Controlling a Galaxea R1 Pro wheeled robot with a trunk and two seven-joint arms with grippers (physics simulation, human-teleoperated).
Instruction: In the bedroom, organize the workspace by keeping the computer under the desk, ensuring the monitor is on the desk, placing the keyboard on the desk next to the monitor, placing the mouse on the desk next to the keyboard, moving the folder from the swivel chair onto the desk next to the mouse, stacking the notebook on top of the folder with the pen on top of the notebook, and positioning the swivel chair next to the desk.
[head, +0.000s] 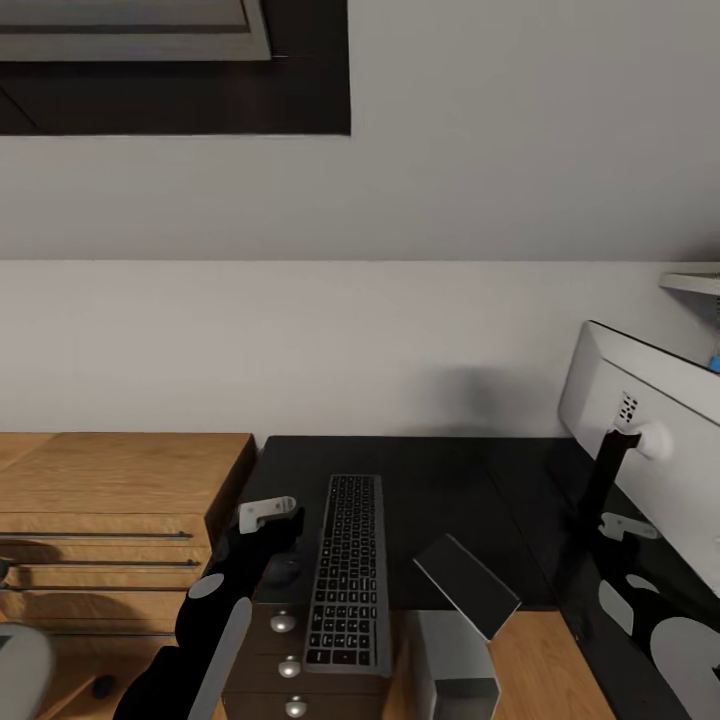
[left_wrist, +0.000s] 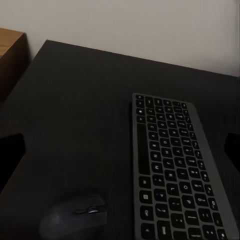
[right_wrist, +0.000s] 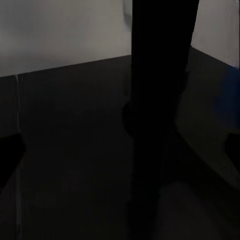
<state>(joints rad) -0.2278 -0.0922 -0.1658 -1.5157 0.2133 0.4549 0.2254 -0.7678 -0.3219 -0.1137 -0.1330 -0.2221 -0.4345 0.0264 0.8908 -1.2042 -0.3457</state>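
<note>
Keyboard (head: 346, 572) and mouse (left_wrist: 75, 218) lying side by side on desk (head: 440, 480). Left gripper (head: 272, 522) apparently spread just above mouse. Right gripper's state unreadable beside monitor (head: 650, 450) stand (right_wrist: 159, 100). Descend squarely, pinch mouse flanks.

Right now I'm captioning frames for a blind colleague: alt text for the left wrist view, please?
A slim grey keyboard with dark keys lies on a matte black desk, a dark mouse beside it without touching. A pale wall runs behind the desk.
</note>
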